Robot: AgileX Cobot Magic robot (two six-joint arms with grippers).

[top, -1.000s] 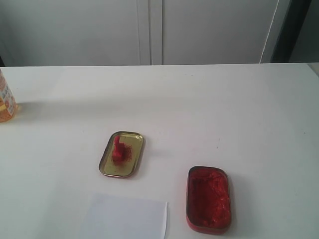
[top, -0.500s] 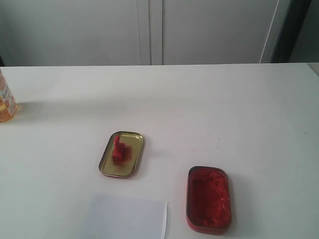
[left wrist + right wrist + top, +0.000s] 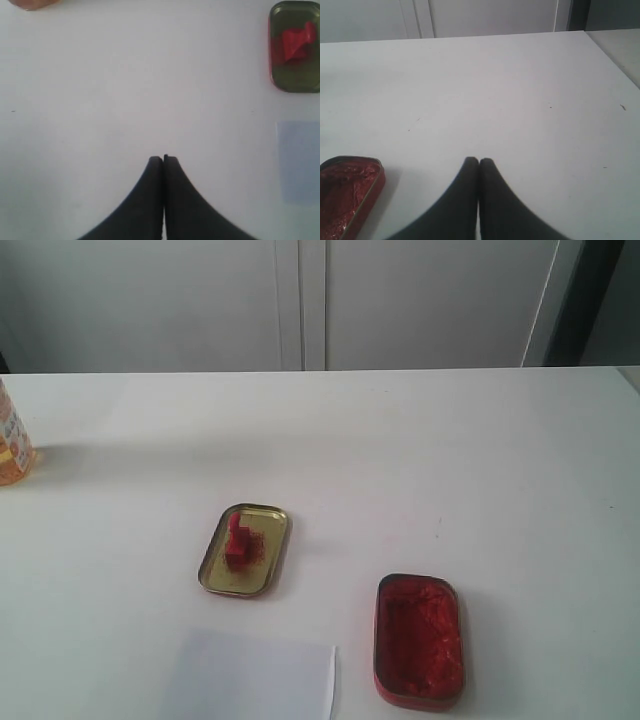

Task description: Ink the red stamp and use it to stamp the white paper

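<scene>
The red stamp (image 3: 236,540) sits in the gold tin (image 3: 245,550) near the middle of the desk (image 3: 450,460), well apart from the left end effector (image 3: 163,159) and the right end effector (image 3: 479,161), both of which have their jaws pressed together on nothing. Its narrow handle points toward the far side of the desk, roughly along the tin's near-to-far long axis, though I cannot tell whether it stands or lies. Compared with a second ago, the stamp, the red ink paste tin (image 3: 419,640) and the white paper (image 3: 250,675) are in the same places.
</scene>
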